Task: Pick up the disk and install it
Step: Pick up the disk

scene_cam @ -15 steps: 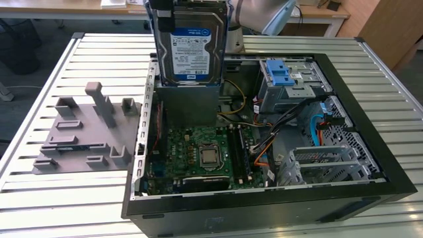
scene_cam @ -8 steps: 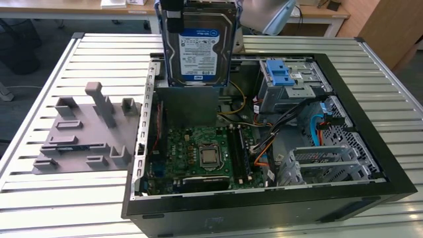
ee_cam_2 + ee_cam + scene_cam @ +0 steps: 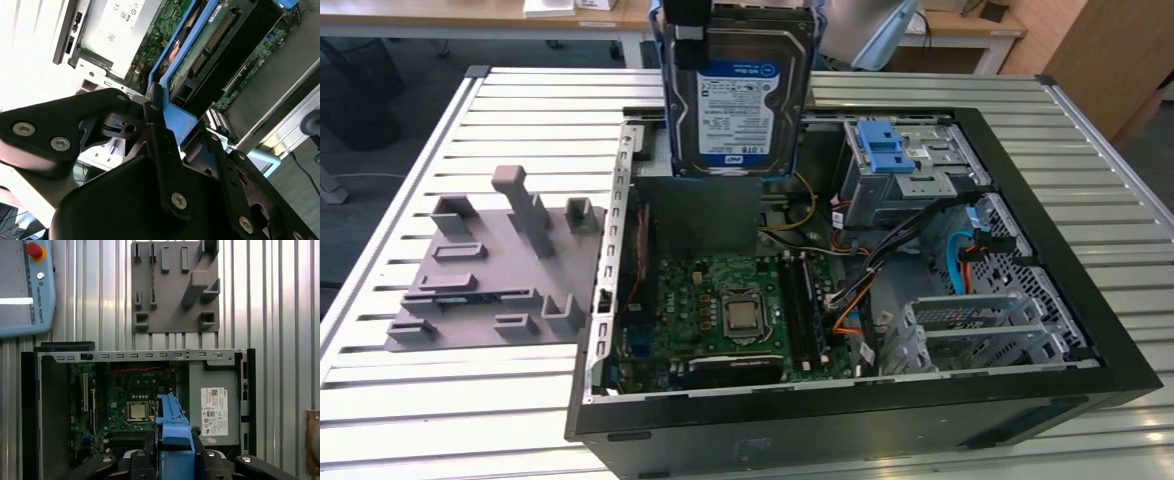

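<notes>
Your gripper (image 3: pixel 175 445) clamps its fingers (image 3: pixel 162 150) on the disk (image 3: pixel 736 90), upright over the open computer case (image 3: pixel 1121 370) (motherboard (image 3: pixel 720 290) and cables (image 3: pixel 907 240) inside), a grey fixture plate (image 3: pixel 467 290) beside it.

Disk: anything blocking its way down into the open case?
Nothing visible. The silver-metal hard drive with blue side rails, held upright by the end effector, hangs over the black computer case, whose top is uncovered.

Exterior view, upper centre of frame: white-and-blue label (image 3: pixel 736 115) w/ barcodes and small print on the upright disk (image 3: pixel 734 45). First wrist view: white sticker (image 3: pixel 214 411) w/ cert. marks and a barcode on the grey box (image 3: pixel 210 377) inside the PC case; vertical lettering (image 3: pixel 41 302) along the light-blue pendant (image 3: pixel 20 315), below its red button (image 3: pixel 34 250).
</notes>
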